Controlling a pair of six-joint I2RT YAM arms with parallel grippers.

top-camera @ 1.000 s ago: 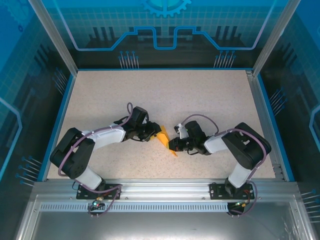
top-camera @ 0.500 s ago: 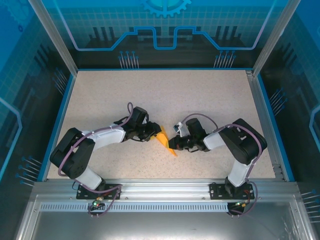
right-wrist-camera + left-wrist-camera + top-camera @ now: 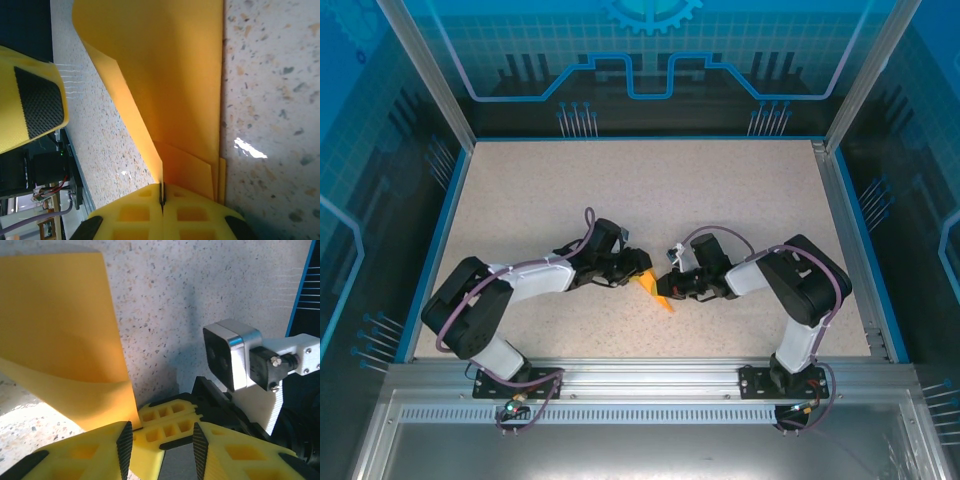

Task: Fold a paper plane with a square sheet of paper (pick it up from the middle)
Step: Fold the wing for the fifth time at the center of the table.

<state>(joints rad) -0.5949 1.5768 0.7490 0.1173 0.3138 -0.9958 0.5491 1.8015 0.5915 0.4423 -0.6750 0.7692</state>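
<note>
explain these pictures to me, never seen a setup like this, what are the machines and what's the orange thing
These are two robot arms bolted to the near edge of a speckled table, each ending in a two-finger gripper. The wide picture is from a fixed camera above and behind them. The close-ups are from cameras on each wrist, so the yellow fingers at the bottom are that arm's own. The orange thing is partly folded paper between the arms. The right gripper is shut on its folded edge; the left gripper is open next to it.
</note>
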